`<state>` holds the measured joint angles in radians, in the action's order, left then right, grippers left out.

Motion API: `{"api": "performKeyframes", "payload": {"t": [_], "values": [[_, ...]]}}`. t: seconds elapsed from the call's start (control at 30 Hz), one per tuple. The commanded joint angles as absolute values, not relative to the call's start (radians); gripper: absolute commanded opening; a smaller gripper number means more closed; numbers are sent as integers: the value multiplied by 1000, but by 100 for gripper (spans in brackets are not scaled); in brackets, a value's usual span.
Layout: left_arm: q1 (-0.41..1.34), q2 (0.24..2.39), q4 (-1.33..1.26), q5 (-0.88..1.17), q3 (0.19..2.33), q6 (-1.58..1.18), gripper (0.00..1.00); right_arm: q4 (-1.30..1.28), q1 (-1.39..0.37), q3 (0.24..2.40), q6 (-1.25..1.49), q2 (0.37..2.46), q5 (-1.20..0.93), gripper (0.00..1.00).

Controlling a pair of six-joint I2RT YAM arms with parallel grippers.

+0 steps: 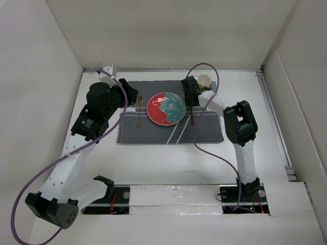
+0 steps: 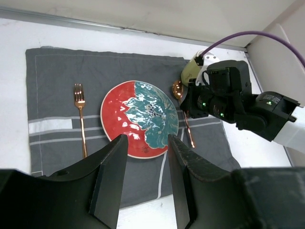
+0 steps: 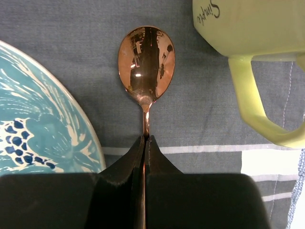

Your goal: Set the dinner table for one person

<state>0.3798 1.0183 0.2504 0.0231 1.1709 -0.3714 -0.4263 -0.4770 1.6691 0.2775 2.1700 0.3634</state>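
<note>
Dinner table [image 1: 168, 163], white, walled, under both arms. One dark grey striped placemat [image 1: 153, 132] at far middle. On it: one red-and-teal plate [image 1: 166, 108]; one pale green mug [image 1: 204, 80], far right; one copper fork [image 1: 139, 109], left of plate; one copper spoon [image 3: 146, 62] between plate and mug. Right gripper [image 3: 144, 143] clamped on spoon handle, hiding part of it. Left gripper [image 2: 147, 143] spread apart, empty, raised.

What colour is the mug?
The mug is pale yellow-green, best seen in the right wrist view.
</note>
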Motion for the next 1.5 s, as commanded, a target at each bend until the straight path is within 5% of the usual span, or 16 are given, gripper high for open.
{"api": "performKeyframes", "payload": {"t": [0.0, 0.13, 0.27, 0.47, 0.57, 0.67, 0.7, 0.87, 1.0, 1.13, 1.27, 1.47], "values": [[383, 1031, 206, 32, 1192, -351, 36, -414, -469, 1713, 282, 2183, 410, 0], [383, 1051, 198, 40, 1198, -348, 36, -434, -469, 1718, 295, 2194, 425, 7], [383, 1063, 202, 29, 1213, -334, 39, -433, -469, 1701, 308, 2140, 398, 41], [383, 1083, 209, 17, 1241, -328, 45, -462, -506, 1690, 330, 1974, 380, 65], [383, 1086, 218, 11, 1258, -322, 48, -508, -532, 1701, 348, 1860, 367, 72], [383, 1101, 244, 9, 1290, -327, 51, -546, -558, 1709, 348, 1739, 312, 67], [383, 1115, 256, 11, 1307, -334, 51, -554, -558, 1710, 342, 1711, 278, 99], [383, 1154, 265, 31, 1400, -402, 52, -533, -545, 1689, 386, 1475, 221, 100], [383, 1112, 267, -79, 1544, -417, 53, -230, -480, 1502, 399, 1134, 291, 100], [383, 1023, 244, -285, 1591, -373, 66, -118, -407, 1384, 403, 841, 423, 100], [383, 930, 212, -495, 1539, -330, 77, -185, -335, 1347, 388, 785, 520, 100], [383, 885, 282, -506, 1416, -336, 80, -330, -219, 1315, 434, 847, 364, 100]]}}
